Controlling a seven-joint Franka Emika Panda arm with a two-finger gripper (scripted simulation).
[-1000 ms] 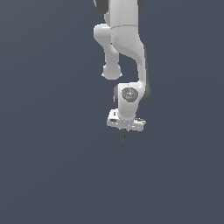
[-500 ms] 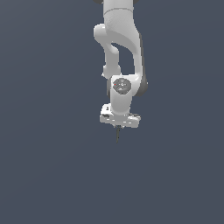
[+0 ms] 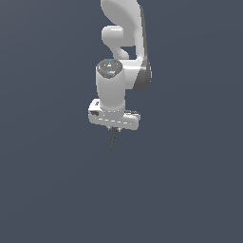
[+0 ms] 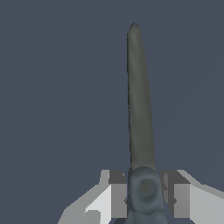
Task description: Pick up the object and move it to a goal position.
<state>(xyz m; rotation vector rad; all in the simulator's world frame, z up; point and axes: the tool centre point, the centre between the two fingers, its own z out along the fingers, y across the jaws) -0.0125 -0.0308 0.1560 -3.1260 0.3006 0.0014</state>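
Your gripper (image 3: 113,129) is clenched on the object's thick end. In the exterior view you see the thin dark sliver hang point-down from the gripper, against the plain grey worktop (image 3: 190,190). In the wrist view its thick end sits pinched between the two fingers (image 4: 117,194), and the blade (image 4: 140,105) tapers away from them.

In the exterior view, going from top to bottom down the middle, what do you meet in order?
Arm → gripper → dark sliver hanging point-down below it, then bare grey background.
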